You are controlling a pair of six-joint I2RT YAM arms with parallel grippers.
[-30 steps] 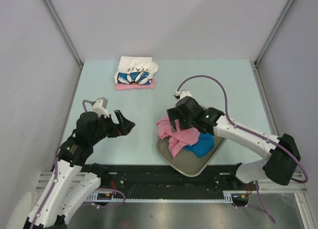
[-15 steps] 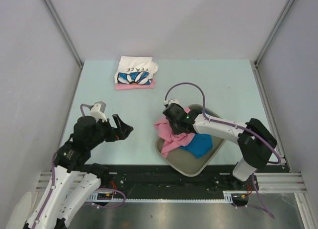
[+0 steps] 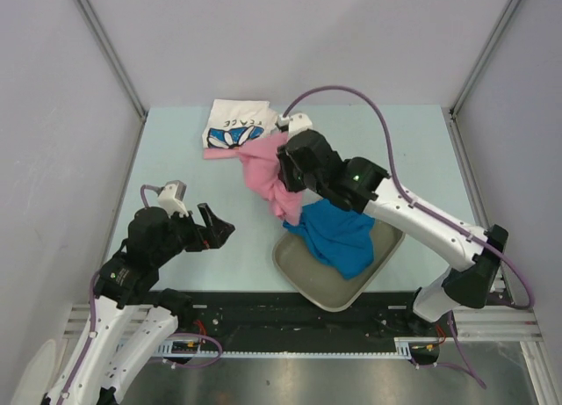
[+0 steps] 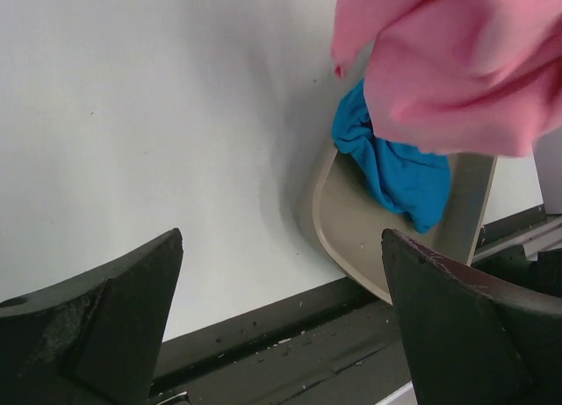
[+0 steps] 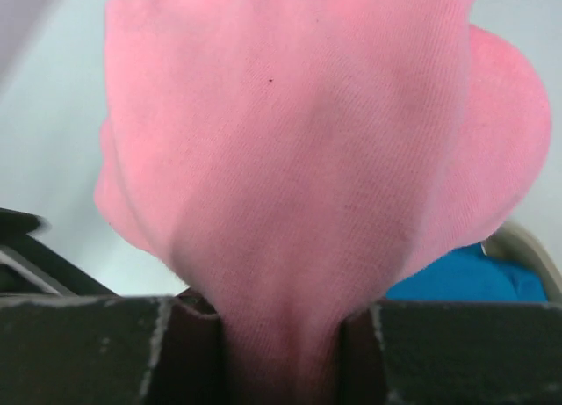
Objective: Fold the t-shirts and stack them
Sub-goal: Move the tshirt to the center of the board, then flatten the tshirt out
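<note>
My right gripper (image 3: 279, 163) is shut on a pink t-shirt (image 3: 269, 181), which hangs bunched above the table between the tray and the folded stack. In the right wrist view the pink t-shirt (image 5: 307, 159) fills the frame, pinched between the fingers (image 5: 105, 348). A bright blue t-shirt (image 3: 341, 234) lies crumpled in the grey-olive tray (image 3: 312, 278), spilling over its far rim. At the back, a folded white flower-print t-shirt (image 3: 239, 126) rests on a folded pink one (image 3: 221, 153). My left gripper (image 3: 217, 226) hovers open and empty at the near left.
The tray (image 4: 351, 238) sits close to the table's near edge, above the black rail (image 3: 290, 310). Grey enclosure walls stand on the left, right and back of the pale green table (image 3: 176, 159).
My right gripper closed on the pink t-shirt in the tray and lifted it up and back toward the folded stack. The blue t-shirt now lies uncovered. The left arm barely moved.
</note>
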